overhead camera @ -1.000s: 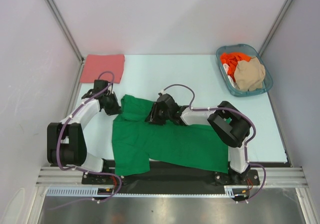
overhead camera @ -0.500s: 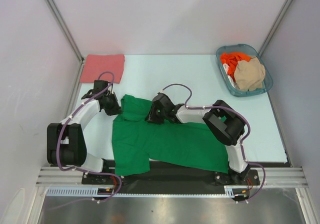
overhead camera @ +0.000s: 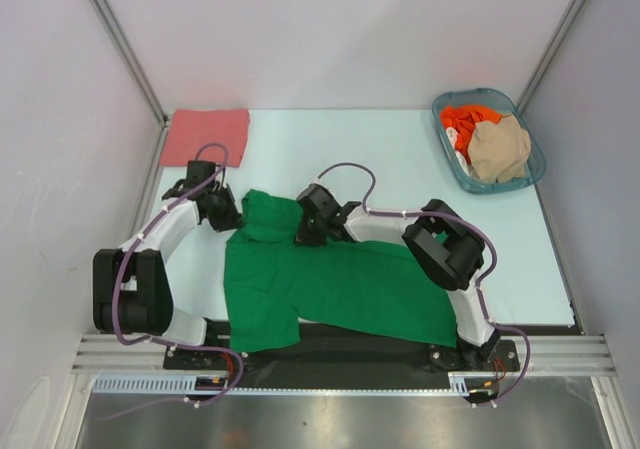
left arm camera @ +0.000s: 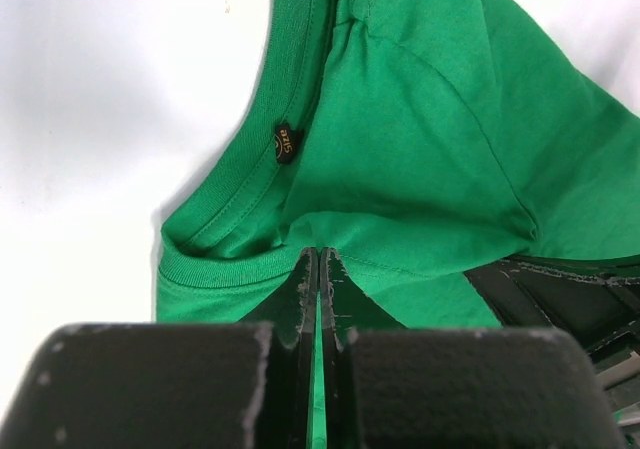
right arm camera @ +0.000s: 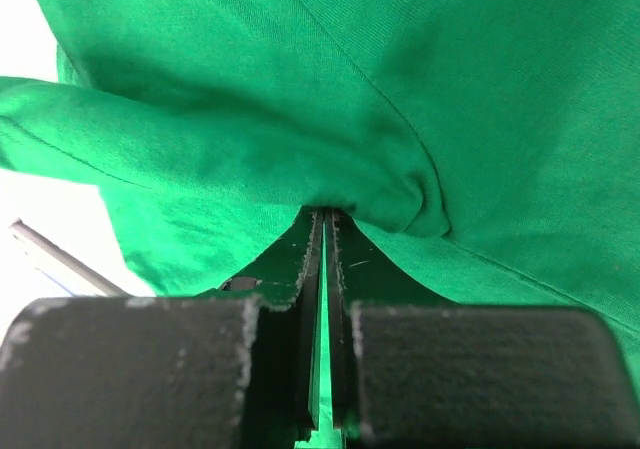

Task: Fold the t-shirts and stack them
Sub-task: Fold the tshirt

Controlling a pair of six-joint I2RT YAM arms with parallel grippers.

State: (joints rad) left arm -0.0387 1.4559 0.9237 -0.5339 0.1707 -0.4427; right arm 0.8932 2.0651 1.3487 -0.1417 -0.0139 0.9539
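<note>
**Green t-shirt pinched at two points along its far edge**

The green t-shirt (overhead camera: 330, 289) lies spread across the near half of the table (overhead camera: 330, 149). The left gripper (overhead camera: 232, 219) is clamped on cloth beside the neckband. The right gripper (overhead camera: 303, 231) is closed on a bunched ridge nearby, probably so the two can lift one edge together for a fold. The folded salmon-pink shirt (overhead camera: 205, 135) in the far-left corner looks like the base of the stack.

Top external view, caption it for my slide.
Both arms' jaws shut on the spread green t-shirt; a folded pink t-shirt lies back left, a basket of shirts back right.
</note>
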